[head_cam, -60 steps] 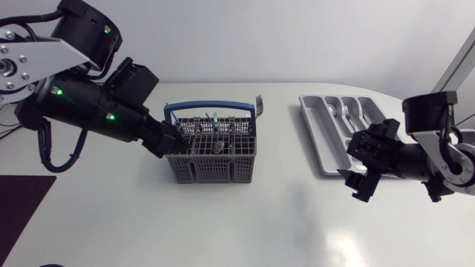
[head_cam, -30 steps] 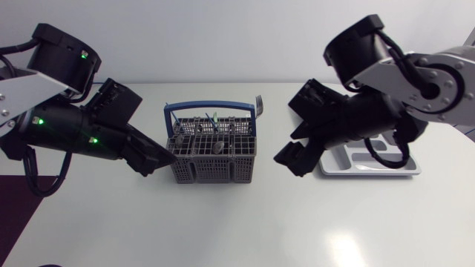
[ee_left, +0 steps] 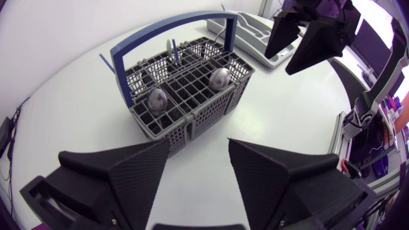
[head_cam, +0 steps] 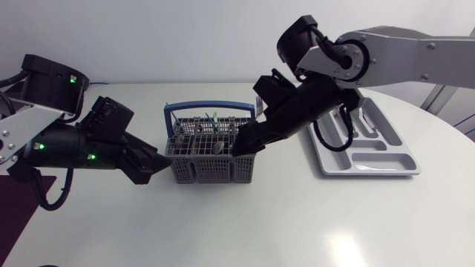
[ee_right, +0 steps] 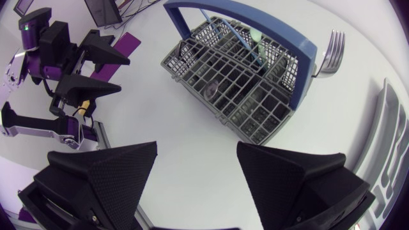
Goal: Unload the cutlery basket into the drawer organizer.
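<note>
The grey cutlery basket (head_cam: 211, 159) with a blue handle (head_cam: 211, 108) stands mid-table. Two spoon bowls (ee_left: 158, 99) show in its compartments, and a fork (head_cam: 259, 101) stands at its far right corner. My left gripper (head_cam: 156, 165) is open just left of the basket, touching nothing. My right gripper (head_cam: 245, 142) is open over the basket's right end with nothing between its fingers. From the right wrist view the basket (ee_right: 236, 83) and fork (ee_right: 329, 51) lie ahead of the open right gripper (ee_right: 195, 172). The grey drawer organizer (head_cam: 367, 172) lies to the right, partly hidden by my right arm.
A dark purple mat (head_cam: 18, 204) lies at the table's left edge. In the left wrist view the basket (ee_left: 185, 89) is ahead of my open left gripper (ee_left: 198, 172), with the right gripper (ee_left: 307, 35) and organizer (ee_left: 252, 32) beyond it.
My right arm has swung left from beside the organizer to the basket's right end. My left gripper has drawn back out of the basket to its left side.
</note>
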`<control>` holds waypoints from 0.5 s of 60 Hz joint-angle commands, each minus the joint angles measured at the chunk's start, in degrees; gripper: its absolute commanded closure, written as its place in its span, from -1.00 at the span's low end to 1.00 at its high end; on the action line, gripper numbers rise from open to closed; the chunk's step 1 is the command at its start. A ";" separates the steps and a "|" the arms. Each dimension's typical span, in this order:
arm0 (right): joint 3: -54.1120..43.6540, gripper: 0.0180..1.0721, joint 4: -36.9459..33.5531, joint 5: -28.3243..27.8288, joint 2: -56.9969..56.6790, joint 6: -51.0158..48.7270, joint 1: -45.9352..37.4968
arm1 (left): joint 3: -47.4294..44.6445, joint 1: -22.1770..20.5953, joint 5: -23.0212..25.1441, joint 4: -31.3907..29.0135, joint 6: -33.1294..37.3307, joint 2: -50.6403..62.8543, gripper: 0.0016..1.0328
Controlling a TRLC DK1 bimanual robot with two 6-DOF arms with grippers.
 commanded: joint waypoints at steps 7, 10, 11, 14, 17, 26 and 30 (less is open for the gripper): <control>1.80 -0.70 0.82 -1.61 3.78 4.79 0.94 | -3.84 0.67 3.01 5.56 1.63 -1.65 -0.25; 1.80 -0.70 1.79 -1.69 4.04 5.58 1.30 | -4.45 0.85 3.98 7.23 1.63 -1.65 -0.25; 1.80 -0.70 2.05 -1.69 4.21 5.93 1.38 | -4.80 1.02 4.59 8.02 1.63 -1.65 -0.25; 2.24 -0.70 2.40 -1.61 4.83 6.54 1.74 | -5.42 1.11 6.00 9.51 1.90 -1.65 -0.25; 2.41 -0.70 3.11 -1.69 5.27 7.25 2.26 | -5.94 1.11 6.61 11.09 1.98 -1.39 -0.25; 2.24 -0.70 6.36 -1.61 5.71 9.97 2.88 | -7.70 1.72 10.83 16.54 2.69 0.63 -0.25; 1.62 -0.62 7.59 -1.61 5.88 10.76 2.88 | -8.32 1.72 12.06 18.48 3.13 1.51 -0.25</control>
